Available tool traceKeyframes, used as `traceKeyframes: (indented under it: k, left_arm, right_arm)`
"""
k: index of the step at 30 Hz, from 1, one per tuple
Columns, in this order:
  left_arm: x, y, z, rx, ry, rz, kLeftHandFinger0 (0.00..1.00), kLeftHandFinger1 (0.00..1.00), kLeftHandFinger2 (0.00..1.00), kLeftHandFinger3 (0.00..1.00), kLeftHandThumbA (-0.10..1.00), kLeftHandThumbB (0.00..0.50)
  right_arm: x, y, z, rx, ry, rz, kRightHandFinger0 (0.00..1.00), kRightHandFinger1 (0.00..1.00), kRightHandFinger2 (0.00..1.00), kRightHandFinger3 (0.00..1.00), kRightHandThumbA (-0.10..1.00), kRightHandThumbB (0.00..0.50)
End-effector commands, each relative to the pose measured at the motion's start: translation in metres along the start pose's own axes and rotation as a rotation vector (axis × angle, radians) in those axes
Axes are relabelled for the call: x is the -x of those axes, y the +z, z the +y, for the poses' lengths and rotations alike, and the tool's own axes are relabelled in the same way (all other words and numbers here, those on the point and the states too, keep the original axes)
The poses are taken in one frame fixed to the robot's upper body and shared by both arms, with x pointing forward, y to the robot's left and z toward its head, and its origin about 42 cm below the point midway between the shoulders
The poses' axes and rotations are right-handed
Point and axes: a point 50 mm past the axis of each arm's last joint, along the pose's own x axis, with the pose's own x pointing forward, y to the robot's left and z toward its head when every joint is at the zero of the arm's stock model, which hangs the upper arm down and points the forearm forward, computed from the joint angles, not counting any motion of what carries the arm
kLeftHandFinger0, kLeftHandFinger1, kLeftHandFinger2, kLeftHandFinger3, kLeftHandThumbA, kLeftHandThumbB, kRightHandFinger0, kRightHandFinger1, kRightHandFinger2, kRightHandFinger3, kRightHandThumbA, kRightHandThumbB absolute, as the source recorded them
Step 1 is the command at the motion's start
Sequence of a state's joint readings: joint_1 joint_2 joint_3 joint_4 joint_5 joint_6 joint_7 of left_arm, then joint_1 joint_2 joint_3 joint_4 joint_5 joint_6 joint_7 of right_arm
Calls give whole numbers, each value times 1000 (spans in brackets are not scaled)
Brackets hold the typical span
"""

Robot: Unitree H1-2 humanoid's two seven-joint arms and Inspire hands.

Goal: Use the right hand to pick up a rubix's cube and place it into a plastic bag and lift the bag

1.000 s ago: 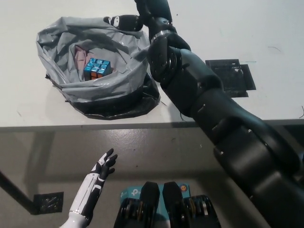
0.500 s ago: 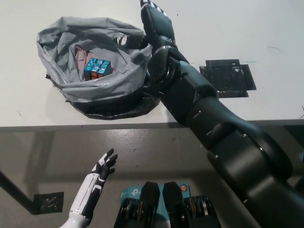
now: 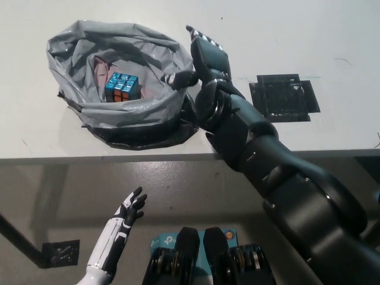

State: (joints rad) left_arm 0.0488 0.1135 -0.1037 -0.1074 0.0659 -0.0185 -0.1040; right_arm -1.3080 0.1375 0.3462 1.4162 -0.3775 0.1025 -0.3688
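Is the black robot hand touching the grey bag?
Touching. The head view shows the black right robot hand pressed against the grey plastic bag's right rim.

You see a plastic bag (image 3: pixel 119 113) of thin grey film, crinkled and softly shiny, with a black, glossier layer showing at its lower edge. The rubix's cube (image 3: pixel 121 86) inside it has slick, reflective blue and orange faces. Your bench (image 3: pixel 285 35) is a smooth, matt white surface. The right hand (image 3: pixel 205 56) is hard black plastic with a dull sheen; the left hand (image 3: pixel 127 211) is glossy white shell with black fingers (image 3: pixel 138 202).
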Motion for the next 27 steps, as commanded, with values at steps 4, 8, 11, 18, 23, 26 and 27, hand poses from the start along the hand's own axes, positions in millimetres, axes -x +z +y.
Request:
traceKeyframes:
  k: [4, 8, 11, 18, 23, 26, 27]
  left_arm:
    - [0, 9, -3, 4, -15, -65, 1000, 1000, 1000, 1000, 1000, 61]
    - [-1, 9, -3, 11, -14, -67, 1000, 1000, 1000, 1000, 1000, 71]
    - [-1, 10, -4, 10, -16, -63, 1000, 1000, 1000, 1000, 1000, 74]
    - [-2, 11, -4, 8, -18, -67, 1000, 1000, 1000, 1000, 1000, 66]
    - [-4, 14, -3, 2, -21, -76, 1000, 1000, 1000, 1000, 1000, 64]
    - [-4, 15, -3, 2, -23, -75, 1000, 1000, 1000, 1000, 1000, 63]
    - [-4, 15, -3, 2, -23, -76, 1000, 1000, 1000, 1000, 1000, 63]
  right_arm:
    - [-6, 7, -14, -12, 12, 33, 1000, 1000, 1000, 1000, 1000, 474]
    - [-3, 9, -6, -113, 51, 77, 1000, 1000, 1000, 1000, 1000, 469]
    - [-2, 9, -1, -227, 76, 107, 1000, 1000, 1000, 1000, 999, 457]
    - [1, 5, 8, -639, 197, 230, 1000, 1000, 1000, 1000, 1000, 401]
    - [1, -6, 9, -1169, 277, 392, 1000, 1000, 1000, 1000, 932, 436]
    - [2, -14, 12, -1297, 342, 415, 927, 1000, 1000, 1000, 988, 398]
    - [2, -15, 13, -1310, 355, 413, 892, 1000, 1000, 1000, 1000, 393]
